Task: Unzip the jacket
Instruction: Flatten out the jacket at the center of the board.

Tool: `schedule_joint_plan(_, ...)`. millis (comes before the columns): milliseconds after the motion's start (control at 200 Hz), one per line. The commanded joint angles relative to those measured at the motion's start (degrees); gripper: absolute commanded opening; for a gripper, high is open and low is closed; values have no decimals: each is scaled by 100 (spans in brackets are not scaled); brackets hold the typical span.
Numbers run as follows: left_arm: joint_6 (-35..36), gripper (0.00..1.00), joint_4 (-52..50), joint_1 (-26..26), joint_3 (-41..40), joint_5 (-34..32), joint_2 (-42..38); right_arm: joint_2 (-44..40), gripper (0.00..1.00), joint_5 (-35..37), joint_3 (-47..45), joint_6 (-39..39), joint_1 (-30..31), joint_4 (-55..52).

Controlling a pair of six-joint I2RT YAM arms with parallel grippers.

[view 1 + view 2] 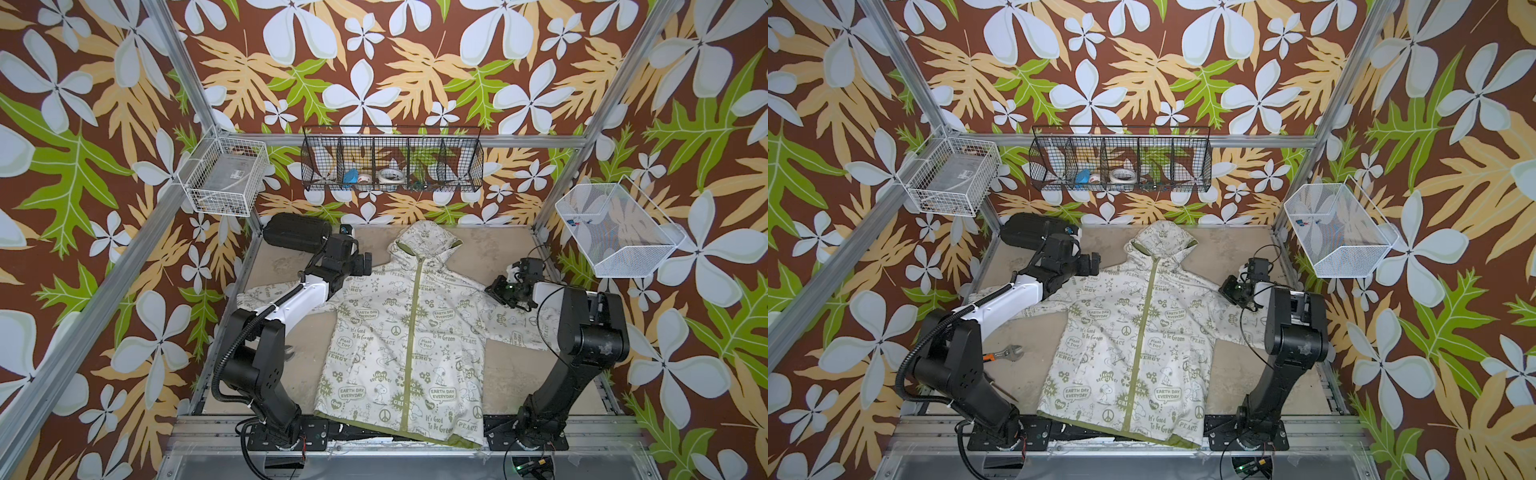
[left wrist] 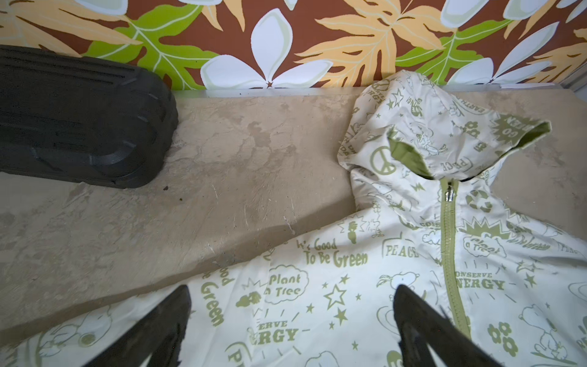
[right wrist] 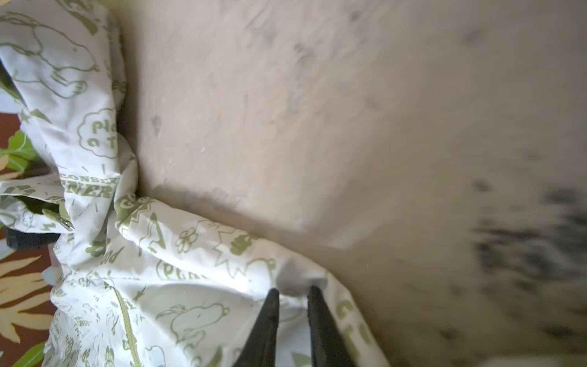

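We are holding our left gripper (image 2: 292, 290) wide open above the jacket (image 1: 399, 340), lying zipped flat on the table (image 1: 494, 249). Our right gripper (image 3: 293, 290) is straddling a sleeve fold, jaws narrow; we cannot tell if it grips.

Right end effector (image 3: 293, 289): two black tapered fingers (image 3: 270, 317) stand close together with a narrow gap. A raised fold of the cream-white fabric jacket (image 3: 158, 286), printed with green cartoon dogs and slogans, sits at their tips; clamping cannot be confirmed. The jacket spreads from seven to eleven o'clock of the tips. Its olive-green zipper strip (image 3: 127, 324) lies at eight o'clock. A bare, stained tan surface (image 3: 317, 127) runs from twelve to four o'clock and is blurred at four.
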Motion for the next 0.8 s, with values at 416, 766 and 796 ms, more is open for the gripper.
schedule_joint_plan(416,-2802,99,-838,1164,-1532,-442,-1291,-1272,66,348,895,-1039,1607,-1451)
schedule_joint_plan(766,-3212,93,-807,2197,-2213,-1,-1482,-1099,66,328,648,-817,3073,-1189)
schedule_joint_plan(796,-3245,93,-788,2269,-2255,-1,-1460,-1080,65,326,657,-817,3125,-1200)
